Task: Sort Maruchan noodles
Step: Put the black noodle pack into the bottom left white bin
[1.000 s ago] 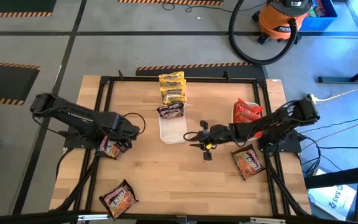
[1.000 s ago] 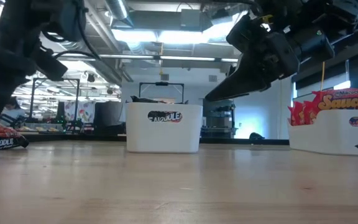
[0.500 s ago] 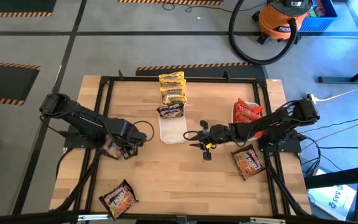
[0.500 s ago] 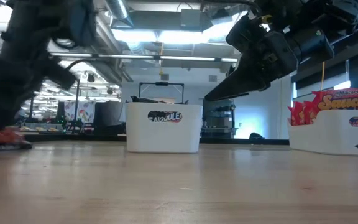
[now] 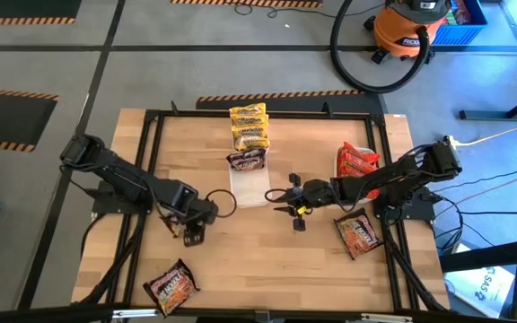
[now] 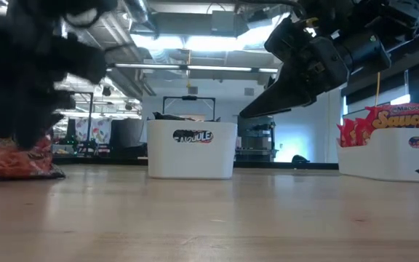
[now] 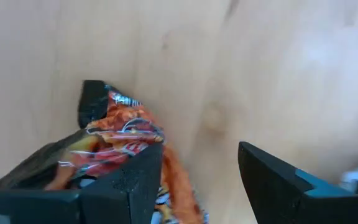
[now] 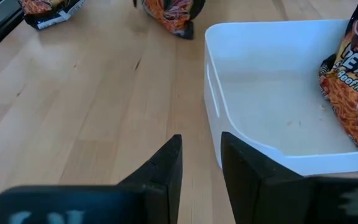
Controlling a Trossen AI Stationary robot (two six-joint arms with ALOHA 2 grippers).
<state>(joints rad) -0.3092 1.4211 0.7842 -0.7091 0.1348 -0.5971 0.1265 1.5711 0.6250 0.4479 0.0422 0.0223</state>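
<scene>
Between the left gripper [image 7: 197,180] fingers a dark noodle packet [image 7: 120,140] lies loose; it should be kept level till the white tray [image 5: 249,187] (right gripper [image 8: 201,165] empty, barely parted).

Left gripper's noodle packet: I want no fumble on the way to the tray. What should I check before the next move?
1. Left gripper closed on the dark crinkly plastic noodle packet: no.
2. Packet lifted clear of the wooden table: no.
3. White rectangular plastic tray has bare floor free: ok.
4. Tray's dark packet matches the left gripper's: ok.
5. Right gripper empty, on the tray's far side: ok.
</scene>
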